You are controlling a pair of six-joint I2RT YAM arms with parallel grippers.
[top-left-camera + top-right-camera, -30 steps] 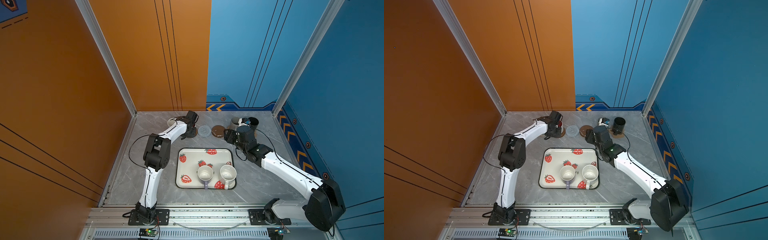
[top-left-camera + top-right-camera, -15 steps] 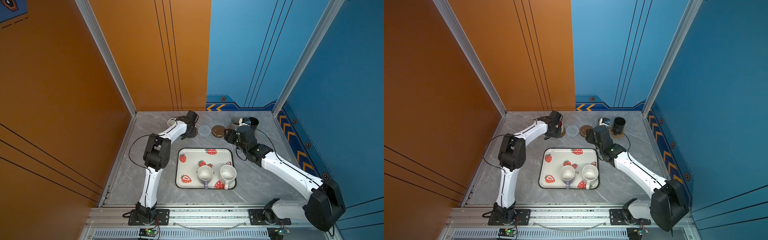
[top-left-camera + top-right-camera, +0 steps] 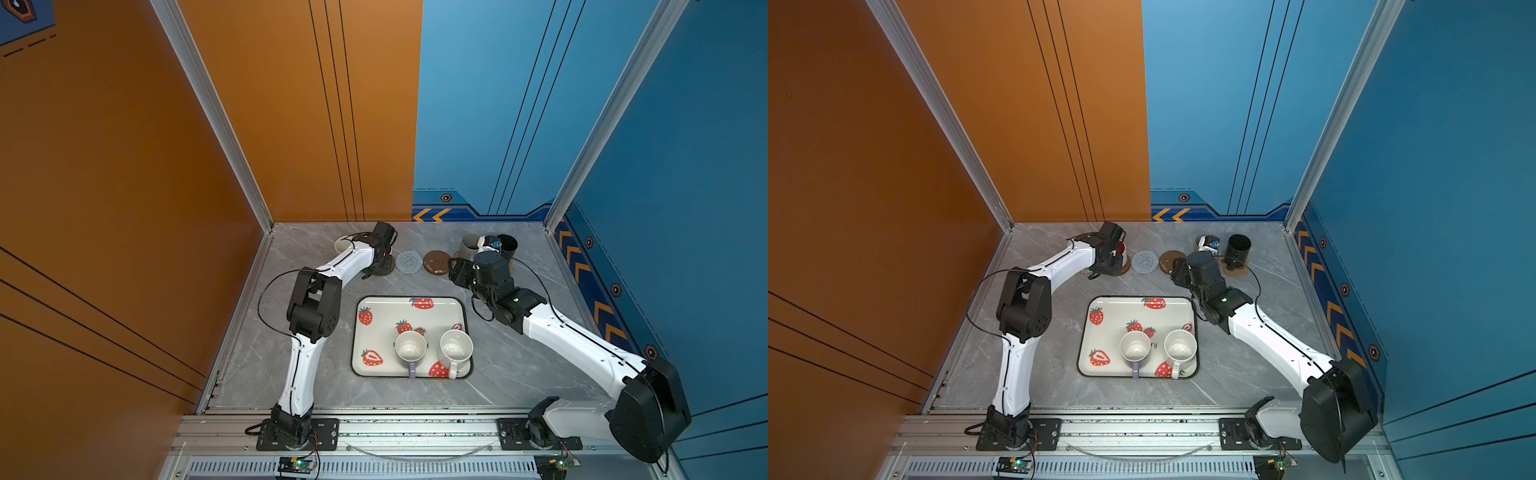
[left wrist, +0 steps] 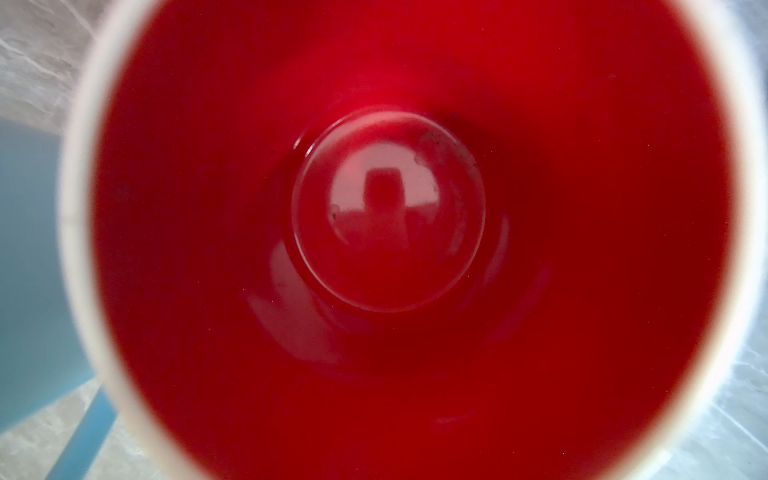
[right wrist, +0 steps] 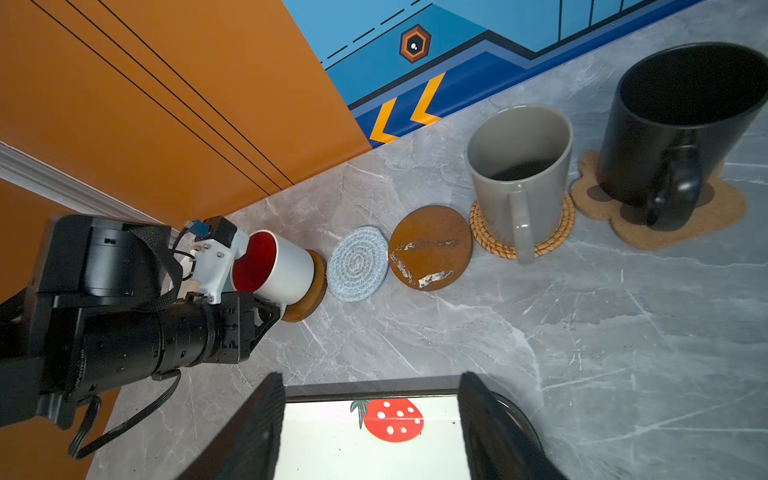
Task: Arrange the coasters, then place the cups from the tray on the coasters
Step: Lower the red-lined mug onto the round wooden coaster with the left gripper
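White mug w/ red inside (image 5: 282, 270) stands on a brown wooden disc (image 5: 313, 291) toward the far-left corner of the grey marble table (image 3: 519, 365). Left gripper (image 5: 268, 311) sits low at the mug's side. The handle is hidden behind it, so can't tell if the fingers are clenched on it or only beside it. Left wrist view looks straight into the mug's red inside (image 4: 386, 208), w/ a blurred light blue mug (image 4: 29, 249) just beside it.

Along the table's far edge, going right:
- Grey woven round (image 5: 357, 262), bare, just beside the disc.
- Second brown wooden disc (image 5: 430, 247), bare, w/ pale scuffed patches.
- Grey mug (image 5: 519, 166) on a tan rattan round (image 5: 555, 239).
- Black mug (image 5: 681, 124) on a brown paw coaster (image 5: 681, 232), nearest the far-right corner.

Both of those mugs' handles point toward the front edge.

Strawberry tray (image 3: 386, 303) lies mid-table, nearer the front edge. Lavender mug (image 3: 410, 345) and speckled white mug (image 3: 456, 345) stand upright side by side along the tray's near edge. The speckled one is by the near-right corner. Handles point to the front, the lavender one's over the rim.

Right gripper (image 5: 370, 382) hovers over the tray's far edge, fingers spread wide, nothing btwn them.
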